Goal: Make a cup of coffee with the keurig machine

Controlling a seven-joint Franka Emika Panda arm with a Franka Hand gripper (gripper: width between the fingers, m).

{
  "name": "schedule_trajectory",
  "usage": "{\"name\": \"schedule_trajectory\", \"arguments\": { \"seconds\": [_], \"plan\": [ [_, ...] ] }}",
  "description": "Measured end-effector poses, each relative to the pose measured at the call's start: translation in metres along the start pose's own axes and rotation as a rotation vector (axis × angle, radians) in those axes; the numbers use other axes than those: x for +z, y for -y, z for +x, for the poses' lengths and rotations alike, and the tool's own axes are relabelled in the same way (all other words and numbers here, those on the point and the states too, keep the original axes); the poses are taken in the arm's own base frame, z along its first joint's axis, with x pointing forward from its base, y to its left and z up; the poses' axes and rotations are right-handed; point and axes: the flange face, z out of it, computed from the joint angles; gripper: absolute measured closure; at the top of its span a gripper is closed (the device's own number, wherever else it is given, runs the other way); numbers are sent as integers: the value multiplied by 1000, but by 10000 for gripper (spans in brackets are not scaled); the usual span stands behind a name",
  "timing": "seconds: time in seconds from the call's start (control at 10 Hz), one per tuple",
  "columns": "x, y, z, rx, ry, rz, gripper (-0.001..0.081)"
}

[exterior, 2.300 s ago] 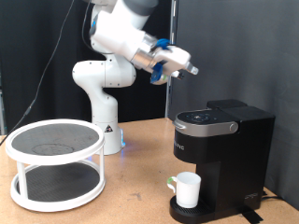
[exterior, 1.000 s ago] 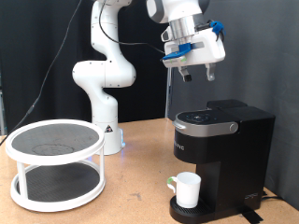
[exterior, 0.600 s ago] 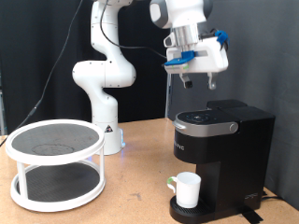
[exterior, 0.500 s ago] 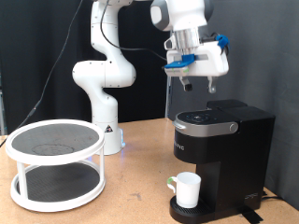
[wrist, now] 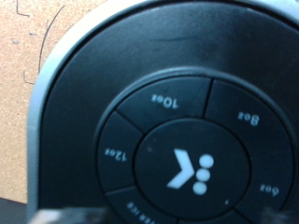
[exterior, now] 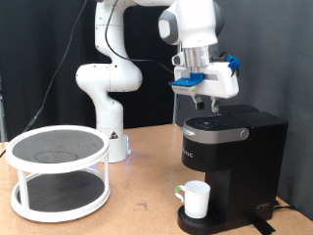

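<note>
The black keurig machine point(exterior: 235, 157) stands on the table at the exterior view's right, lid closed. The white cup point(exterior: 197, 199) sits on its round drip base under the spout, handle towards the exterior view's left. My gripper point(exterior: 208, 106) points straight down, just above the grey button panel point(exterior: 215, 124) on top of the machine. The wrist view is filled by that round button panel point(wrist: 187, 140), with the centre logo button point(wrist: 192, 173) and the 10oz button point(wrist: 166, 98) close up. Nothing shows between the fingers.
A white two-tier round rack point(exterior: 57, 171) stands on the wooden table at the exterior view's left. The arm's white base point(exterior: 108, 108) rises behind it. A black curtain point(exterior: 274, 49) hangs behind the machine.
The gripper swung from the upper middle to over the machine, turned to point down, then came down close to the button panel. The cup and the machine have not moved.
</note>
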Motion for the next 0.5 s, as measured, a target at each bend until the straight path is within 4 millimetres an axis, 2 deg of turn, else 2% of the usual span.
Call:
{"name": "schedule_trajectory", "arguments": {
  "seconds": [0.1, 0.2, 0.3, 0.5],
  "plan": [
    [5, 1, 1, 1, -3, -7, 648],
    [8, 2, 1, 2, -5, -13, 648],
    [12, 3, 1, 2, -8, -17, 770],
    [21, 5, 2, 4, -14, -33, 795]
  ]
}}
